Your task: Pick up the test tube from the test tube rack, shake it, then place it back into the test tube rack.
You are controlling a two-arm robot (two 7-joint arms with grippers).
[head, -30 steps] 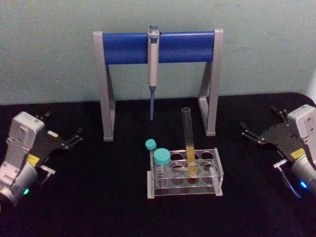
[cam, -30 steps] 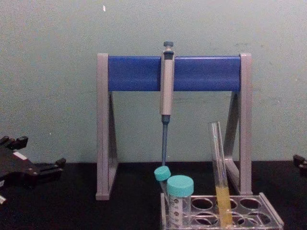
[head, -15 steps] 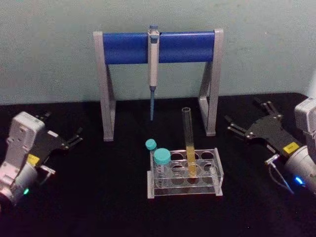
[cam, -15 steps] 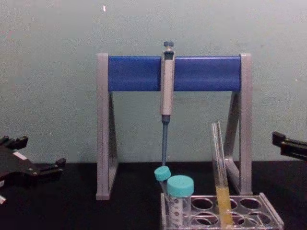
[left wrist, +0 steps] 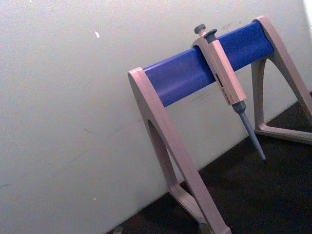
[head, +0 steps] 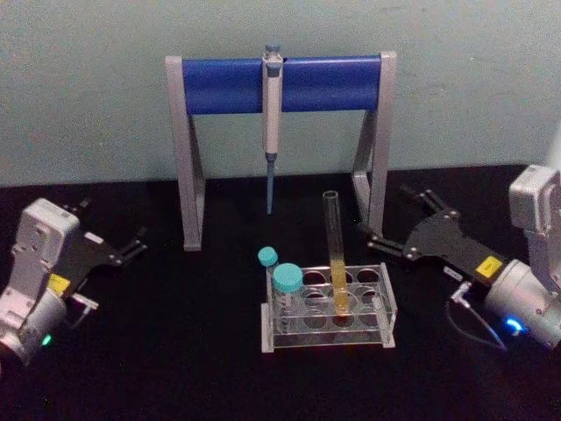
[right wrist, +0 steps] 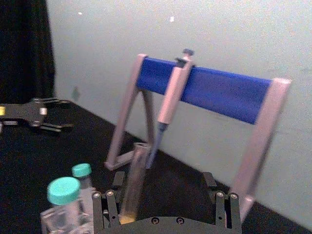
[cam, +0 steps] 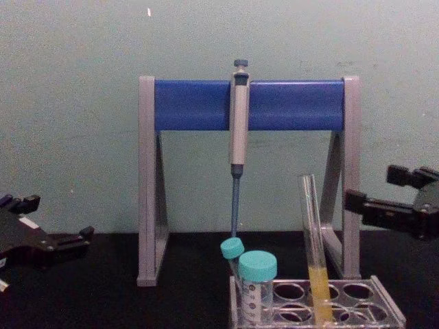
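The test tube (head: pixel 334 254) is a long clear glass tube with yellow liquid low down, standing slightly tilted in the test tube rack (head: pixel 386 326), a low clear plastic rack. My right gripper (head: pixel 387 213) is open, just right of the tube's upper part and apart from it. The chest view shows this gripper (cam: pixel 374 188) to the right of the tube (cam: pixel 313 247), above the rack (cam: pixel 387 308). In the right wrist view the tube (right wrist: pixel 134 180) stands ahead, nearer one of the spread fingers (right wrist: pixel 105 204). My left gripper (head: pixel 112 224) rests open at the far left.
Two teal-capped tubes (head: pixel 287 281) occupy the rack's left end. Behind the rack stands a grey-and-blue pipette stand (head: pixel 280 83) with a pipette (head: pixel 271 123) hanging from it. The stand's right leg (head: pixel 375 175) is close behind my right gripper. The table is black.
My right gripper has swung in from the far right toward the test tube and now sits close to its upper part. The left arm, tube and rack have not moved.
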